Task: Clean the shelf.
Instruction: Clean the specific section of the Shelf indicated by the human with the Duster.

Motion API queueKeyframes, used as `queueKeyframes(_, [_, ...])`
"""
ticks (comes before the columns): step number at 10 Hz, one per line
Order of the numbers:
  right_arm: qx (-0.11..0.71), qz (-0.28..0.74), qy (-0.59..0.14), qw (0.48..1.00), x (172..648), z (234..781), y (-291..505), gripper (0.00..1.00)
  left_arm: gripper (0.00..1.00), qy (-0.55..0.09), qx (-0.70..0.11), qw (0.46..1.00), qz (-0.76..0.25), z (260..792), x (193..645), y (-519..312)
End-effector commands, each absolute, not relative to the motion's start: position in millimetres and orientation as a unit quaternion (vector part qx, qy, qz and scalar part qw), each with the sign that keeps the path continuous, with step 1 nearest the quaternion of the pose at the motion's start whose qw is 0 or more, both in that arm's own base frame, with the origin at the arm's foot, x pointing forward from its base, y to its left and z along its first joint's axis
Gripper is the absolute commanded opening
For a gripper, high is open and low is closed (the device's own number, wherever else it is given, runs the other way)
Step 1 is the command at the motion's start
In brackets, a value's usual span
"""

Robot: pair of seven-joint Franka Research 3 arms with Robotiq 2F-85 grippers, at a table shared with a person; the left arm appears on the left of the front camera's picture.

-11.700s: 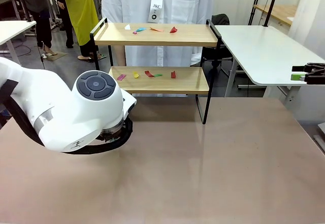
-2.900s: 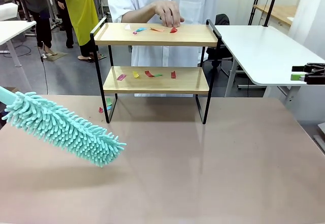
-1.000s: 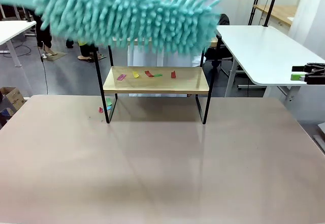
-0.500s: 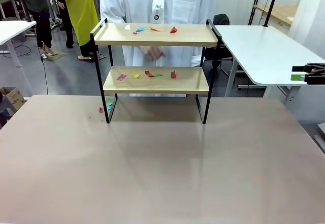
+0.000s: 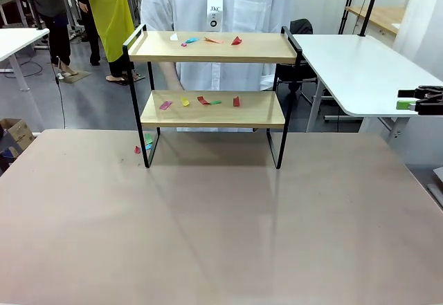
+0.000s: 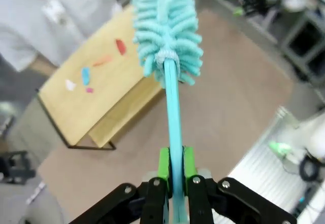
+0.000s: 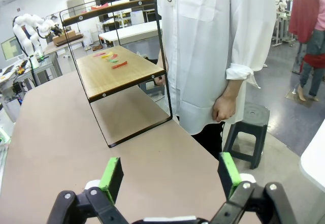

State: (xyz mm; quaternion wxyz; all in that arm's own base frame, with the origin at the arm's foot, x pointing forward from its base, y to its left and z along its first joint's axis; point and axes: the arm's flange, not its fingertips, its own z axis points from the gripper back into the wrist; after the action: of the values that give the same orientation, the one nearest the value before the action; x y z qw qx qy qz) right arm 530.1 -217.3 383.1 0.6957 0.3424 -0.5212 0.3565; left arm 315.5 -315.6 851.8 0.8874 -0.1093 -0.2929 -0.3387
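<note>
Left gripper, clamped on the duster above the shelf at the table's far side, could topple that light frame by sweeping too low; right gripper gapes empty.

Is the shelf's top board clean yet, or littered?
Littered: coloured scraps lie on the top board of the shelf, more on the lower board.

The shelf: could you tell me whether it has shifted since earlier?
No. The shelf stands as before, its right handle level with the white table's corner.
</note>
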Motion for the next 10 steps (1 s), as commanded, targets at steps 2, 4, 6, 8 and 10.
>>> queueKeyframes(2, [0.341, 0.358, -0.522, 0.695, 531, 385, -215, 1.00, 0.13, -0.305, -0.071, 0.919, -0.240, 855, 332, -372])
queueKeyframes(4, [0.341, 0.358, -0.522, 0.695, 531, 385, -215, 1.00, 0.13, -0.303, -0.078, 0.912, -0.266, 840, 325, -356])
queueKeyframes(6, [0.341, 0.358, -0.522, 0.695, 531, 385, -215, 1.00, 0.13, -0.303, -0.078, 0.912, -0.266, 840, 325, -356])
queueKeyframes(8, [0.341, 0.358, -0.522, 0.695, 531, 385, -215, 1.00, 0.13, -0.309, -0.040, 0.925, -0.219, 825, 317, -380])
queueKeyframes(10, [0.341, 0.358, -0.522, 0.695, 531, 385, -215, 1.00, 0.13, -0.337, -0.043, 0.926, -0.164, 805, 296, -420])
